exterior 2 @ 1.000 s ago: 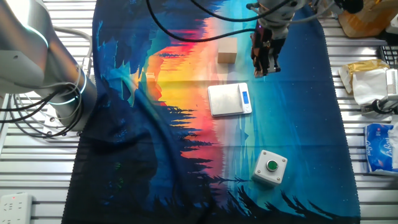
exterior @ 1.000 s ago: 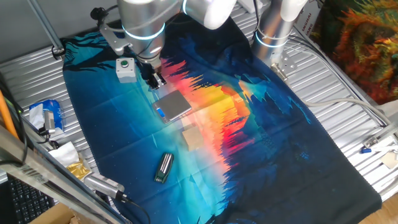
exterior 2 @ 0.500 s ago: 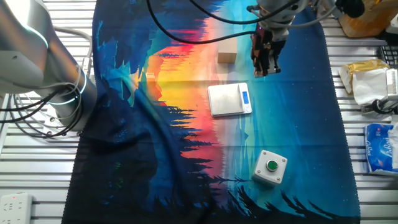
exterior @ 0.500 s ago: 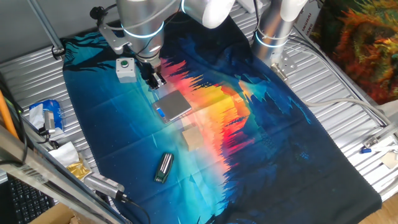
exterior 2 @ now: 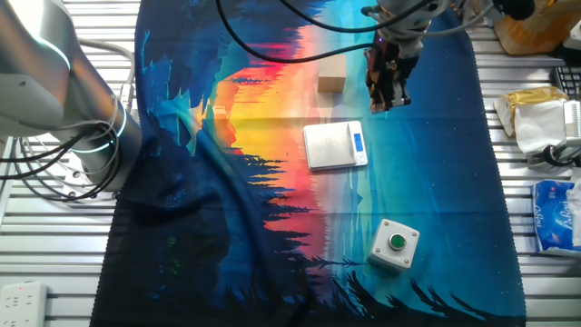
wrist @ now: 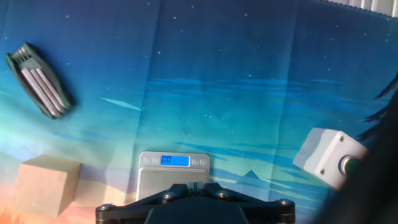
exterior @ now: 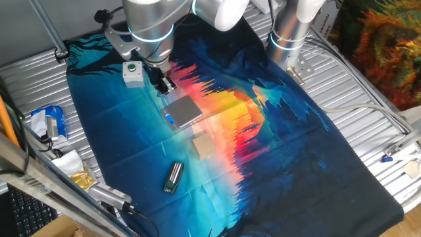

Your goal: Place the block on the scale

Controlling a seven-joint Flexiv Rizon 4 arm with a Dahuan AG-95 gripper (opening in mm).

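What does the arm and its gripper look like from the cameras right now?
The arm is glossy silver-grey metal in rounded cylindrical segments, with a glowing cyan ring at the joint and a white cap above. A second such ring shows on the base column, where black cables loop past. The gripper is small, dark and two-fingered, with black cables trailing to it. In the hand view only its black body shows.

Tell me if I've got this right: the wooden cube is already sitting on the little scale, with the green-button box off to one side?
Not quite. The wooden cube sits on the cloth beside the scale, whose plate is bare, as the other fixed view shows. The green-button box is indeed off to one side.
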